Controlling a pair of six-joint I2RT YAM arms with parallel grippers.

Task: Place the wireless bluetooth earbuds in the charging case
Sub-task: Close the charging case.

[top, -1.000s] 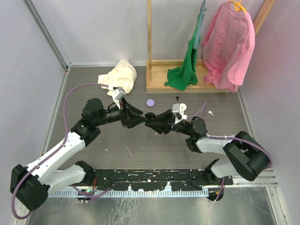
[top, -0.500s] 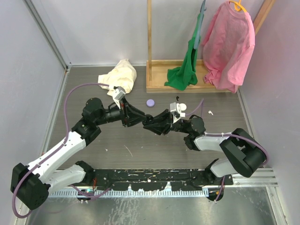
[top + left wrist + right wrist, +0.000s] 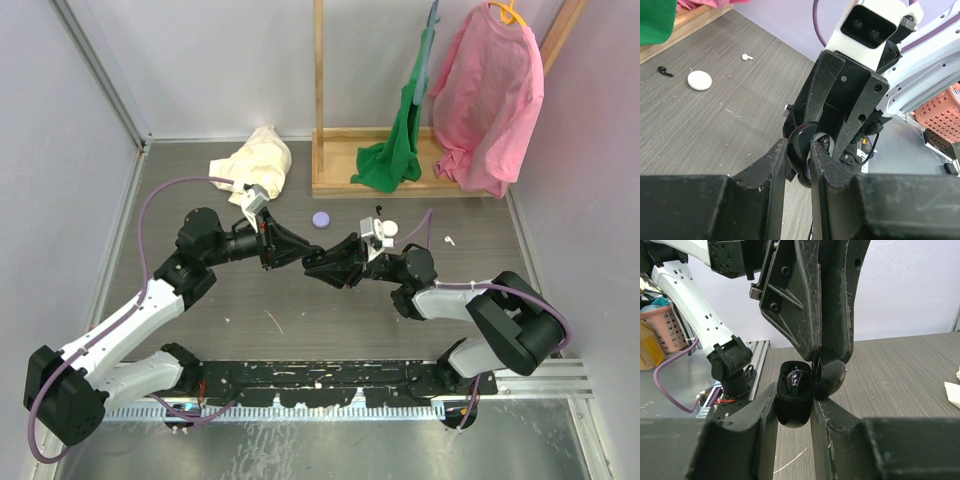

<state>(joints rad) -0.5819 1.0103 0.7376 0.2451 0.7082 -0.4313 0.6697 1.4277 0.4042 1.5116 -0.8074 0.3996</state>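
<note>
Grey wood-grain table (image 3: pixel 300 330), pale walls on 3 sides. The black charging case (image 3: pixel 790 417) is held clear of the table, clamped between the fingers of the right gripper (image 3: pixel 795 402), with its cavity facing back toward that gripper's own camera. A glint inside may be 1 seated earbud; this cannot be confirmed.

The left gripper (image 3: pixel 801 156) meets the right one tip to tip and is closed on the hinged lid (image 3: pixel 831 377), which stands swung open beside the case body. Judgement: 1 arm steadies the body while the other holds the lid back so the cavity stays reachable.

Behind the right gripper, beside its wrist, lie a black earbud (image 3: pixel 664 71) and a white disc (image 3: pixel 699 80). A white earbud (image 3: pixel 746 56) lies further right, by the forearm.

Concern: both grippers are occupied, so 1 must release before a loose earbud can be collected.
</note>
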